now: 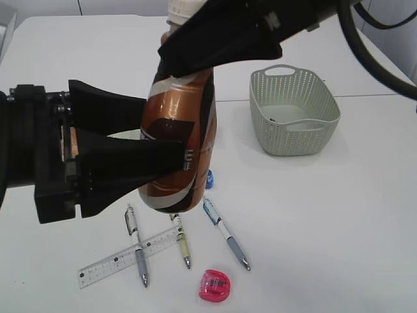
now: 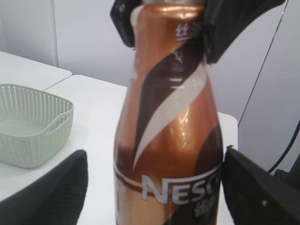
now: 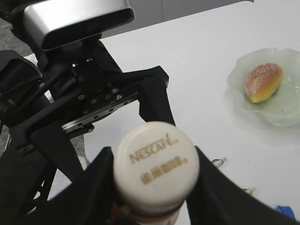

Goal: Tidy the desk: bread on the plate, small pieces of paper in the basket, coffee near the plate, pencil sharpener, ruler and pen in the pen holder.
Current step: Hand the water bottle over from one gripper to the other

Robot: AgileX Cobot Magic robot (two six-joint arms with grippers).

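Observation:
The copper-brown coffee bottle [image 1: 179,143] hangs tilted above the table, and my right gripper [image 1: 195,45] is shut on its neck just under the white cap [image 3: 156,161]. My left gripper [image 1: 166,130] is open around the bottle's body [image 2: 171,140], with a gap showing at one finger [image 2: 56,192]. The bread [image 3: 263,82] lies on the pale green plate [image 3: 281,117]. On the table below are the clear ruler [image 1: 124,257], three pens [image 1: 226,233] and a pink pencil sharpener [image 1: 215,285]. The pen holder and paper pieces are out of view.
The grey-green basket [image 1: 293,111] stands at the right rear of the table. A small blue object [image 1: 209,177] lies behind the bottle's base. One pen [image 1: 135,244] lies across the ruler.

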